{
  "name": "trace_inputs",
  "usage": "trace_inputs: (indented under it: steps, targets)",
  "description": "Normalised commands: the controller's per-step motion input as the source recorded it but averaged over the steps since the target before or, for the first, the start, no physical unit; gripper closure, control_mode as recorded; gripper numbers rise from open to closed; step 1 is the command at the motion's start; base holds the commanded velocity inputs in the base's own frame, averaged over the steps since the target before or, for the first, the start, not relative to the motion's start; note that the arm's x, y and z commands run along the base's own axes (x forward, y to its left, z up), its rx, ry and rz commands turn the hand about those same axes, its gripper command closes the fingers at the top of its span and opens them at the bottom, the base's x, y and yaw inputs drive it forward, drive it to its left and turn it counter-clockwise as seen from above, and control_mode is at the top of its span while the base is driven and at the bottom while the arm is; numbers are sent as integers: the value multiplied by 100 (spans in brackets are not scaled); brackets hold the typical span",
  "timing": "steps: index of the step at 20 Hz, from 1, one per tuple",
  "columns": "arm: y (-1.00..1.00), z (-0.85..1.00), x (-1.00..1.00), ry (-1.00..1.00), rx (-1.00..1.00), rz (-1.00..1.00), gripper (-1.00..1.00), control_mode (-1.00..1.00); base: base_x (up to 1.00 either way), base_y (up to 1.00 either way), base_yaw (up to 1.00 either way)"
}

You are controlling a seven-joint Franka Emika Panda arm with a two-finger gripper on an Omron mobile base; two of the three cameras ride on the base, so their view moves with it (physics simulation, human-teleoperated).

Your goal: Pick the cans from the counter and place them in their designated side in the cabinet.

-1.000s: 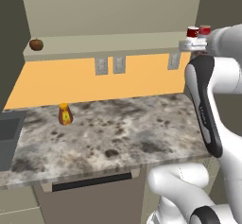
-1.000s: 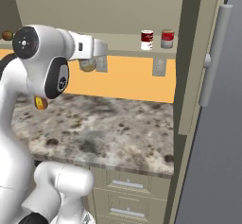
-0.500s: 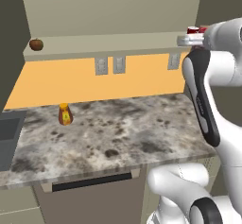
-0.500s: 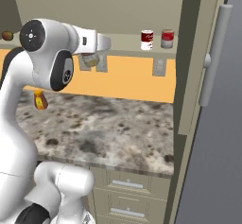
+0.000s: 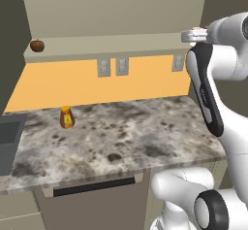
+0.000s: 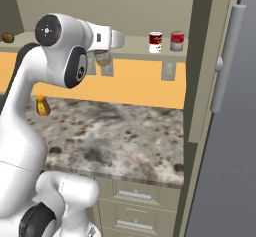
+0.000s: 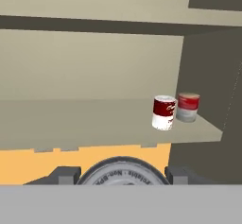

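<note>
My gripper (image 7: 122, 176) is shut on the silver-grey can (image 7: 122, 171), whose round lid shows between the two fingertips (image 7: 64, 175). From the right base view this can (image 6: 103, 57) hangs under the hand, in front of the cabinet's beige shelf board (image 6: 135, 48) and left of its right end. The dark red over white can (image 7: 164, 112) stands upright on the right-hand side of the shelf (image 7: 208, 132); it is also in the right base view (image 6: 156, 42). In the left base view the gripper (image 5: 193, 35) is level with the shelf (image 5: 111, 44), high above the counter (image 5: 121, 132).
A brighter red-and-grey can (image 6: 177, 40) stands at the shelf's far right beside the cabinet wall. An orange bottle (image 5: 66, 117) stands on the counter's left. A brown round thing (image 5: 37, 45) lies at the shelf's left end. A tall grey door with a handle (image 6: 225, 66) is at the right.
The hand with the silver-grey can has risen a little and moved right, closer to the shelf. The cans on the shelf have not moved.
</note>
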Motion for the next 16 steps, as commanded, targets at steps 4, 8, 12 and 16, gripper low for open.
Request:
trace_inputs:
  steps: [4, 8, 12, 16]
  targets:
    - [-10, 1, 30, 1, 0, 0, 100, -100, 0, 0, 0]
    - [-11, 1, 34, 1, 0, 0, 100, -100, 0, 0, 0]
    - [-10, 1, 35, 1, 0, 0, 100, -100, 0, 0, 0]
    - [-10, 1, 34, 1, 0, 0, 100, -100, 0, 0, 0]
